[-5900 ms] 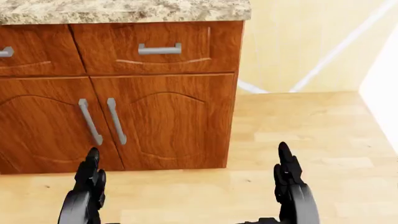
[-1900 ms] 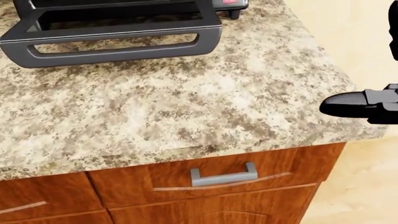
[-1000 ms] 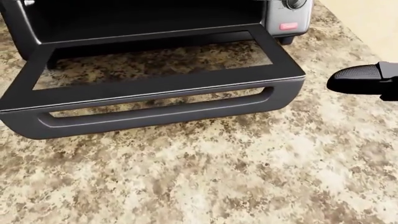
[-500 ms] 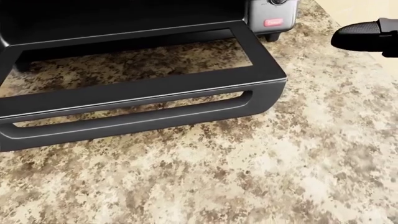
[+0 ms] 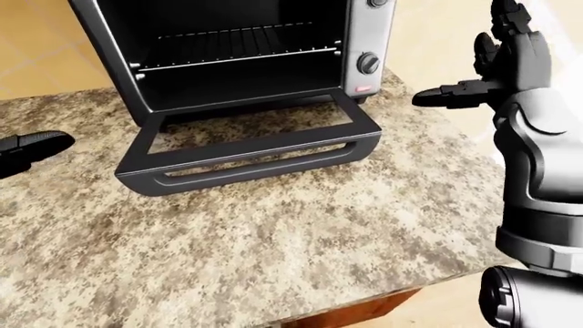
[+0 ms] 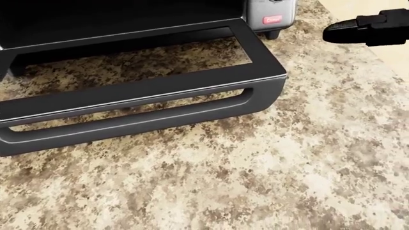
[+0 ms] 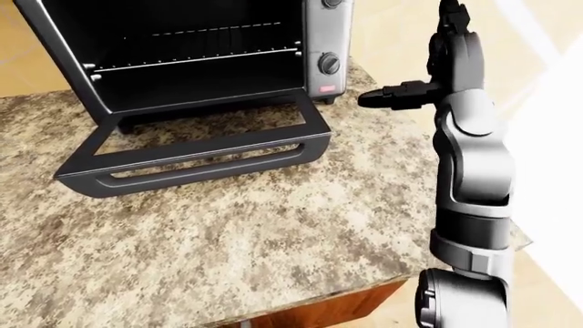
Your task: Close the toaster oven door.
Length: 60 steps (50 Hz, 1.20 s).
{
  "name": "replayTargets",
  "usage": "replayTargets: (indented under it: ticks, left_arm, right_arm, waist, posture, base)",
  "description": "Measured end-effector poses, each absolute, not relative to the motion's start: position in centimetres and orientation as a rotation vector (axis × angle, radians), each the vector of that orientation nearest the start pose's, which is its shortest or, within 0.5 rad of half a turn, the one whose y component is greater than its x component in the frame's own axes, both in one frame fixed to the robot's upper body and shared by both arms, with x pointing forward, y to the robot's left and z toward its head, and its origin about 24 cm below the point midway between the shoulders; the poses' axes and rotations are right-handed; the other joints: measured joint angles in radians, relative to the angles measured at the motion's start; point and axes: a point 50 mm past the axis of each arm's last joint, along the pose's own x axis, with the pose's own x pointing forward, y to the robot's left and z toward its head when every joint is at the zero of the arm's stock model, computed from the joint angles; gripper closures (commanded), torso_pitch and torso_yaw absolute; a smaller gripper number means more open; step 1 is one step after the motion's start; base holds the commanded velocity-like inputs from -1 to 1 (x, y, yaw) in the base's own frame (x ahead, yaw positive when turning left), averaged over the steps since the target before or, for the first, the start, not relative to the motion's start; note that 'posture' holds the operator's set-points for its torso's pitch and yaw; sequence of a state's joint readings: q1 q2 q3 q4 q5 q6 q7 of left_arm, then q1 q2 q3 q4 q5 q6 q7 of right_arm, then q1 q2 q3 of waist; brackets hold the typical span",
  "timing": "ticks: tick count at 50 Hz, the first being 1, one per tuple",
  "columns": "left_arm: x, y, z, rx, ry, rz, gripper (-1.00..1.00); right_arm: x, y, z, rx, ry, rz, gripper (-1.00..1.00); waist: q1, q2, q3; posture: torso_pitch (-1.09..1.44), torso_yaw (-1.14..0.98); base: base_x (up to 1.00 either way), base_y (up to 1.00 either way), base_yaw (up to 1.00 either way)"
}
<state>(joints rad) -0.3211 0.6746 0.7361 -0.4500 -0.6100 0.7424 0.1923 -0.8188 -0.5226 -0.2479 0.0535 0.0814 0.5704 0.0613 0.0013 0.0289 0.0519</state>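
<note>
Toaster oven door [image 5: 251, 154] down flat on your granite counter [image 5: 273, 253].
Right hand [image 5: 497, 65] at 2 o'clock, fingers [image 5: 446, 96] spread wide; left hand [image 5: 27, 149] at 9, grip unclear.

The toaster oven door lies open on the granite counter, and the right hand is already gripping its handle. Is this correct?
Not quite. In the left-eye view the right hand hangs open in the air, right of the toaster oven, touching nothing. The door does lie open, its handle toward the granite counter.
</note>
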Motion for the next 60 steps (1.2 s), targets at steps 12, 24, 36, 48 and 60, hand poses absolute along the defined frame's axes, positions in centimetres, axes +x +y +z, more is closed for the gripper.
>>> replayTargets:
  ticks: [12, 24, 36, 48, 60]
  left_arm:
    - [21.3, 33.0, 26.0, -0.037, -0.317, 0.446, -1.0]
    - [21.3, 32.9, 26.2, -0.028, -0.323, 0.445, -1.0]
    - [21.1, 32.9, 26.8, -0.021, -0.342, 0.441, -1.0]
    - [21.0, 33.0, 26.9, -0.022, -0.339, 0.442, -1.0]
    - [20.9, 33.1, 27.0, -0.019, -0.343, 0.444, -1.0]
  right_arm:
    - [36.0, -24.8, 25.8, -0.284, -0.215, -0.19, -1.0]
    - [37.3, -24.0, 24.7, -0.309, -0.201, -0.181, -1.0]
    - [38.5, -23.6, 24.0, -0.338, -0.18, -0.177, -1.0]
    - [39.6, -23.2, 22.9, -0.36, -0.144, -0.159, -1.0]
    - [40.4, -22.2, 23.1, -0.382, -0.14, -0.133, -1.0]
  waist:
    - [-0.006, 0.013, 0.0]
    - [-0.003, 0.01, 0.004]
    - [-0.009, 0.019, 0.0]
    - [-0.011, 0.023, 0.003]
    - [-0.014, 0.025, 0.001]
  posture:
    - [0.0, 0.0]
    - [0.0, 0.0]
    - [0.0, 0.0]
    - [0.0, 0.0]
    - [0.0, 0.0]
  base:
    - [0.0, 0.0, 0.0]
    - [0.0, 0.0, 0.0]
    - [0.0, 0.0, 0.0]
    - [0.0, 0.0, 0.0]
    - [0.0, 0.0, 0.0]
